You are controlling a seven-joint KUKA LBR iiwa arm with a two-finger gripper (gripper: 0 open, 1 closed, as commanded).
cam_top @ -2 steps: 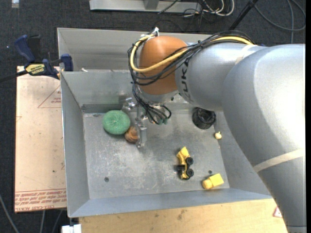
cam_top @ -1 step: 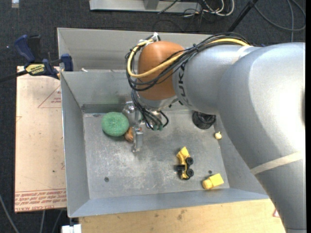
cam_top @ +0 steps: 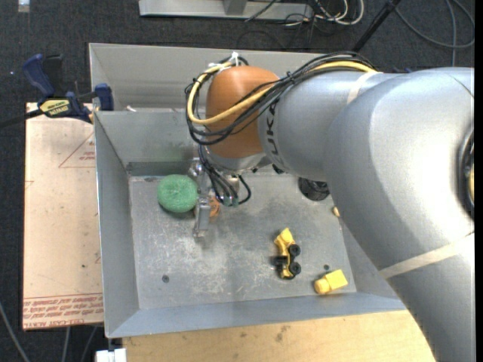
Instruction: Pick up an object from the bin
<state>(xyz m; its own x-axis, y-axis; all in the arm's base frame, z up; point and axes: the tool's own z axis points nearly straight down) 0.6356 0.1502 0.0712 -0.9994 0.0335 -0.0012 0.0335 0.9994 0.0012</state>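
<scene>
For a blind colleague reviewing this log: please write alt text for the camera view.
A robot arm reaches in from the right, its gripper low in the grey bin, beside a round green thing at the left. A yellow toy vehicle and a small yellow block lie apart at the lower right.

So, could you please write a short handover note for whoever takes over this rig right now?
Gripper: low over the floor of the bin, just right of the green round pad in the far-left part. I see nothing held in it.
Other things: a yellow and black toy car and a yellow block lie at the near right, apart from the gripper.
Done: the arm is down in the bin.
Left: grasp one thing and lift it out.
</scene>
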